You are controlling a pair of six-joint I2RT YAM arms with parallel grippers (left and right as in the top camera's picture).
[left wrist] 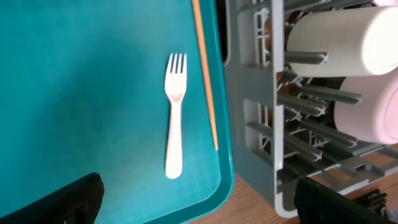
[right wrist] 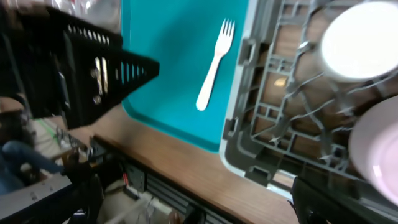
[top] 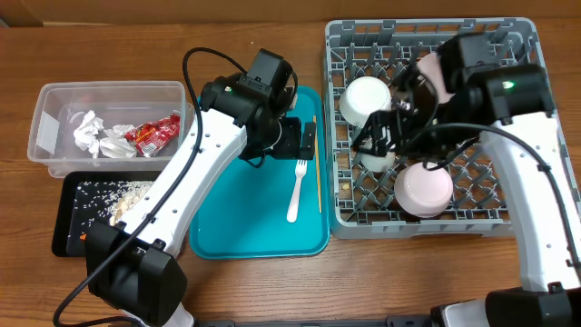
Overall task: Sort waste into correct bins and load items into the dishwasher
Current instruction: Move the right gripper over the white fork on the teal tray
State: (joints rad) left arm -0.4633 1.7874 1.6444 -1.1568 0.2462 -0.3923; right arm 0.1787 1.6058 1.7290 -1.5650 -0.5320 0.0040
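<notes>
Fork [top: 297, 191] lies on teal tray [top: 227, 232], left hand [top: 306, 141] spread wide above.

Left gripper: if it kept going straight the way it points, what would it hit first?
Probably the teal tray, near the handle end of the white fork, with the chopstick just beside. The left gripper is open and nothing shows between it and the tray, though its height above is unclear.

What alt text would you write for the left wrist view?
A white plastic fork lies on a teal tray, a thin wooden chopstick just to its right. Beyond the tray's edge stands a grey dish rack holding a white bowl.
</notes>
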